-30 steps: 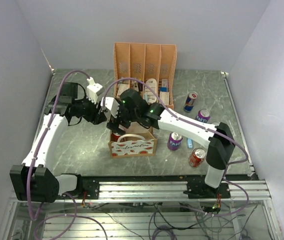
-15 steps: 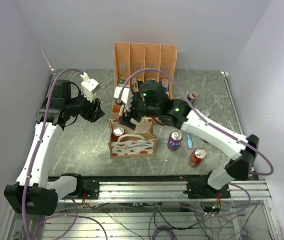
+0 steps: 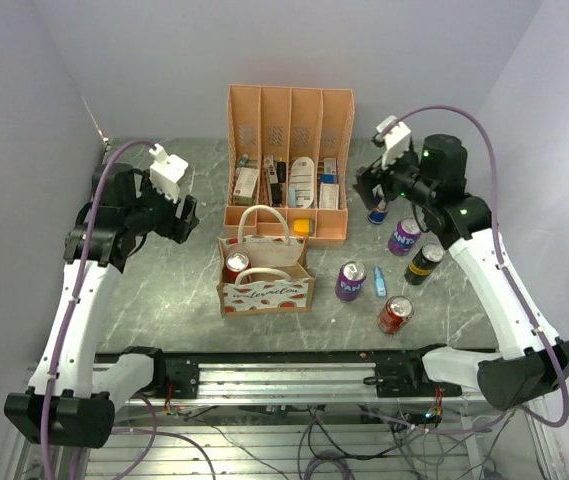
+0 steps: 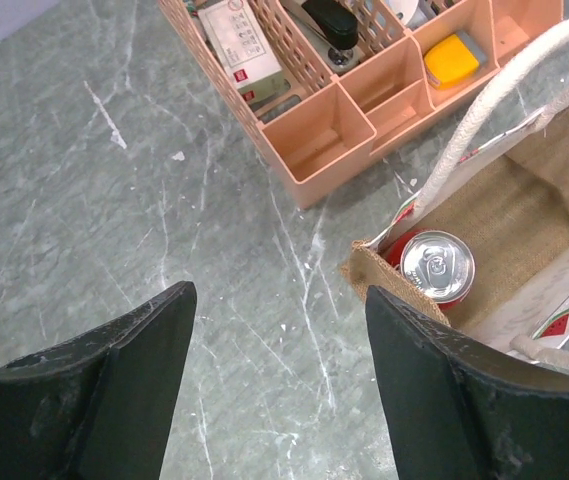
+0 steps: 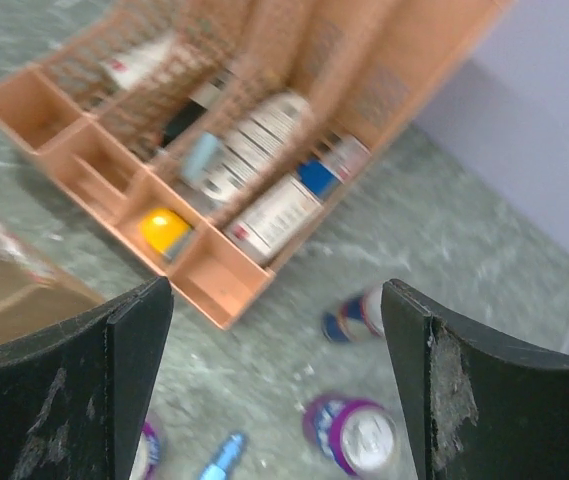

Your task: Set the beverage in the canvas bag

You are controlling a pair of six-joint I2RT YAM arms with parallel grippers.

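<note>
The right arm has swung away from above the canvas bag [image 3: 264,293] and out to the far right, and the left arm has pulled back to the bag's left. The right claw [image 3: 366,186] now hangs beyond the bag and to its right, over the cans by the right end of the peach file organiser [image 3: 289,110]. Its fingers are spread with nothing between them. The left claw [image 4: 279,300] hovers left of the bag over bare table [image 3: 164,290], also spread and empty.

A red can [image 4: 439,267] stands upright inside the bag, in its left end, with the silver top and pull tab facing up. The bag sits just in front of the organiser, its two white loop handles [image 3: 262,215] standing up.

More cans stand on the table to the right of the bag. A purple can [image 3: 350,280] is nearest, with a small blue object [image 3: 380,285] just beside it. A second red can [image 3: 395,314] is in front of those. Farther right are a black and yellow can [image 3: 424,262], another purple can [image 3: 404,237] and a blue can [image 3: 379,208].
</note>
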